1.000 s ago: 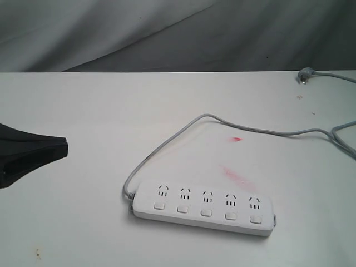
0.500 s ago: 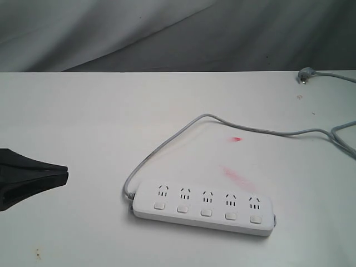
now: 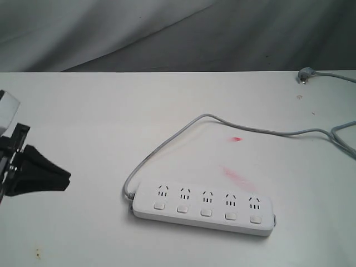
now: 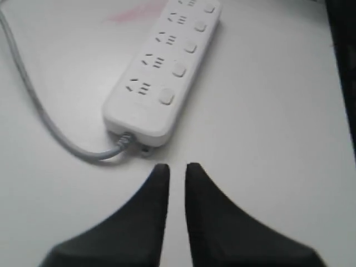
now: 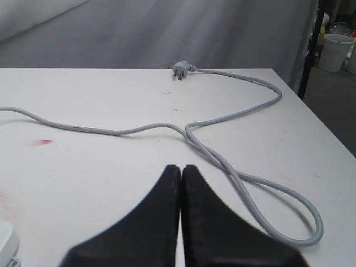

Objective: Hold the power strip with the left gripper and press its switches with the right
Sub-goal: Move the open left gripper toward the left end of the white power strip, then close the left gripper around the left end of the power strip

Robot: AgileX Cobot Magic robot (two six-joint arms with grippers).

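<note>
The left claw (image 3: 63,179) hung low over the white table (image 3: 83,111), well to the left of the power strip (image 3: 203,207), with its two black fingers only a narrow slit apart and nothing between them. In its own wrist view the claw (image 4: 176,169) pointed at the strip's (image 4: 167,67) near end, where the grey cord (image 4: 33,105) comes out. The strip lay flat, sockets up, with the row of switches (image 3: 206,212) along its front edge. The right claw (image 5: 179,169) had its fingers pressed together, empty, and sat above the table near the looping cord (image 5: 222,161), out of the exterior view.

The step in hand looked like the reach to hold the strip. To do it well, the left fingers would probably need to spread wider than the strip's body before coming down. They should straddle the cord end and pinch the long sides. That would keep them off the cord and off the nearest switch (image 4: 166,97), so every button stayed free for the right claw.
</note>
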